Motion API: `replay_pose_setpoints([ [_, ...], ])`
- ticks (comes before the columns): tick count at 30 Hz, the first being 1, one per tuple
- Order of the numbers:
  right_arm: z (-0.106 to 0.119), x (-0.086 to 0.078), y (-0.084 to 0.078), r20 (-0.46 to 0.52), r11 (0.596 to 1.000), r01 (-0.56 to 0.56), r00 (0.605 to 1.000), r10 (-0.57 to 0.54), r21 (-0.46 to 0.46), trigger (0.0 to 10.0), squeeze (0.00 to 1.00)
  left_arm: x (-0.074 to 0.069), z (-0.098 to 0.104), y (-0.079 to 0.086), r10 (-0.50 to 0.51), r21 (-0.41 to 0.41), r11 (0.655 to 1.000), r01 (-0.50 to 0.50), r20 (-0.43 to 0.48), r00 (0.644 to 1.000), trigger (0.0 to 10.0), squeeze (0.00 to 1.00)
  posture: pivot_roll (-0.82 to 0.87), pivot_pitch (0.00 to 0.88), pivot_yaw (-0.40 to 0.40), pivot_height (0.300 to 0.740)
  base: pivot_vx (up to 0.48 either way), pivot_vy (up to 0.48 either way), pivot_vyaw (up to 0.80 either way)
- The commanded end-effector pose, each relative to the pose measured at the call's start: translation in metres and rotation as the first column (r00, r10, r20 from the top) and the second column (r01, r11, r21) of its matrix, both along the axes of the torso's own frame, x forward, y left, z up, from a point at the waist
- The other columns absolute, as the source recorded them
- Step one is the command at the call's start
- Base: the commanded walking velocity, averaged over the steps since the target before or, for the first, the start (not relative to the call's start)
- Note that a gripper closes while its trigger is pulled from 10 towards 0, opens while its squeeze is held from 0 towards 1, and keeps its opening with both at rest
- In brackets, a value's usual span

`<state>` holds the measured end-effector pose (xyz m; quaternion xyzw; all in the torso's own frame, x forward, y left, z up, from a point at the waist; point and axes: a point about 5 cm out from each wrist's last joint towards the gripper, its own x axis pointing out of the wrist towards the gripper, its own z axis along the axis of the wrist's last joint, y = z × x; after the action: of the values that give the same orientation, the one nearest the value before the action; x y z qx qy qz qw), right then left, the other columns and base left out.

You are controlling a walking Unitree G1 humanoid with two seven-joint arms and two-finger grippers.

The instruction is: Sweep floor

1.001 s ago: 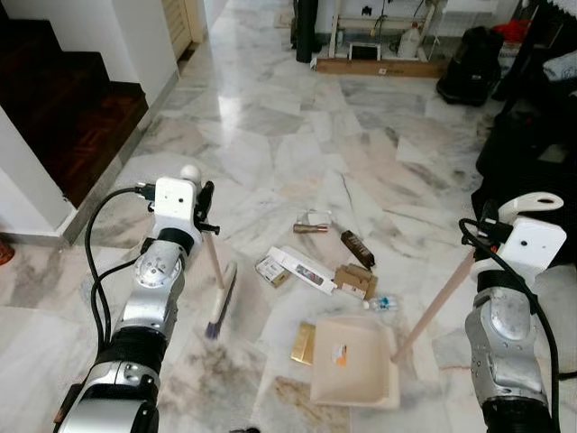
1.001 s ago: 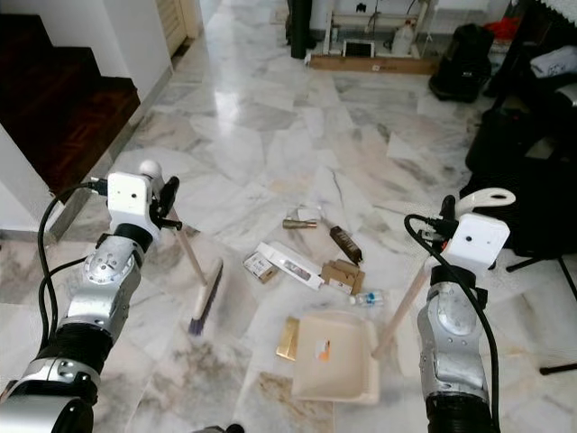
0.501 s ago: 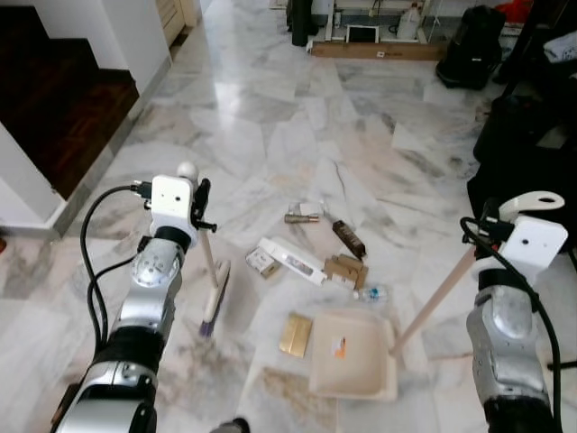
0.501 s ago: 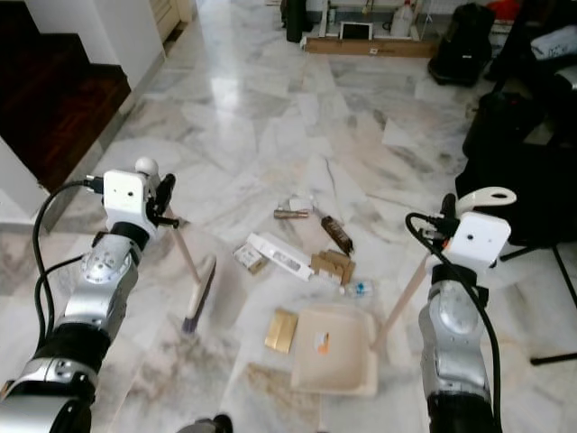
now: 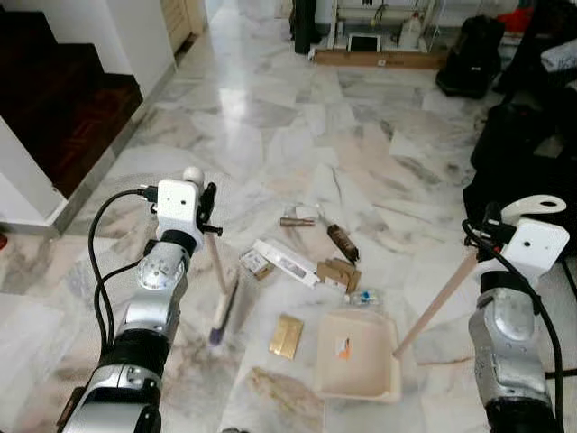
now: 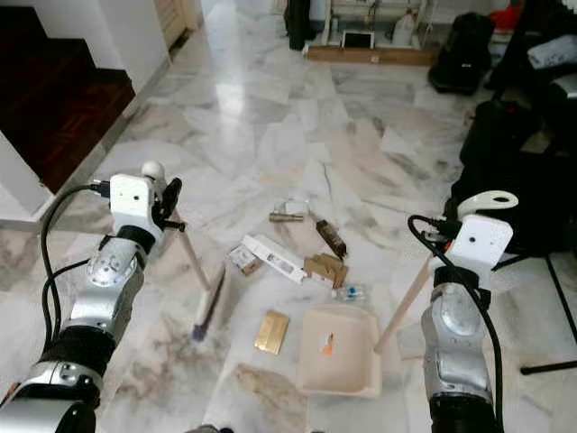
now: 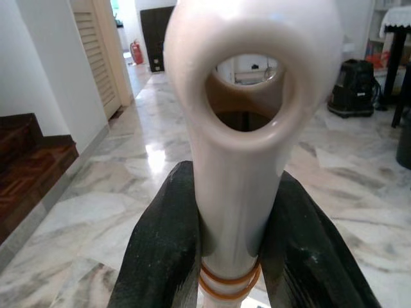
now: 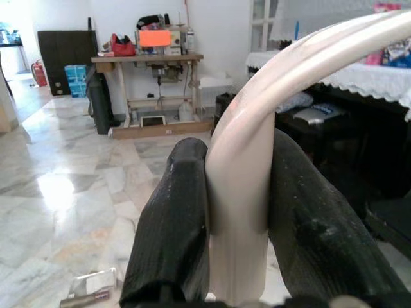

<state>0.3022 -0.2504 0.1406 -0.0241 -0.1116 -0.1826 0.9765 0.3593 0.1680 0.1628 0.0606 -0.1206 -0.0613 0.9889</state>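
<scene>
Since a second ago the broom head [image 5: 223, 311] has slid a little toward the litter, and the camera has shifted too. Both arms rise bent at the elbow from the near edge of the head views, forearms upright. The left end effector [image 7: 225, 237] has its two black fingers [image 7: 164, 250] clamped on the pale broom handle [image 7: 234, 192], just under its looped top; from there the handle slants down and away to the bristles resting on the marble floor [image 5: 270, 144]. The right end effector [image 8: 234, 218] is likewise clamped on the cream dustpan handle [image 8: 241, 173], which slopes down and toward the left arm to the dustpan [image 5: 358, 354] lying flat on the floor between the two arms. Just beside the pan, toward the broom, lies a gold packet [image 5: 287, 336]. Farther out sit a white carton [image 5: 287, 262], brown cardboard scraps [image 5: 338, 273], a small bottle [image 5: 363, 297] and a dark tube [image 5: 342, 243]. Beyond the left end effector a dark staircase [image 5: 63, 99] climbs.
</scene>
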Motion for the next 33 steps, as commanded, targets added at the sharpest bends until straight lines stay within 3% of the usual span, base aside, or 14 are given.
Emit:
replay_pose_setpoints([
  [1, 0.0094, 0.0019, 0.0018, 0.038, 1.000, -0.008, 0.999, 0.009, -0.009, 10.0, 0.00, 0.0013, 0.0120, 0.0031, 0.004, 0.002, 1.000, -0.004, 0.047, 0.999, 10.0, 0.00, 0.08, 0.112, -0.012, 0.740, 0.240, 0.000, 0.00],
  [25, 0.0077, 0.0015, 0.0027, 0.027, 1.000, -0.019, 0.999, 0.019, -0.010, 10.0, 0.00, -0.0003, 0.0117, 0.0013, -0.009, -0.015, 1.000, 0.010, 0.051, 0.999, 10.0, 0.00, 0.08, 0.125, -0.020, 0.740, 0.071, 0.000, 0.00],
  [33, 0.0078, 0.0017, 0.0026, 0.027, 1.000, -0.019, 0.999, 0.019, -0.010, 10.0, 0.00, -0.0004, 0.0119, 0.0018, -0.006, -0.011, 1.000, 0.006, 0.052, 0.999, 10.0, 0.00, 0.08, 0.127, -0.020, 0.740, 0.406, 0.000, 0.00],
])
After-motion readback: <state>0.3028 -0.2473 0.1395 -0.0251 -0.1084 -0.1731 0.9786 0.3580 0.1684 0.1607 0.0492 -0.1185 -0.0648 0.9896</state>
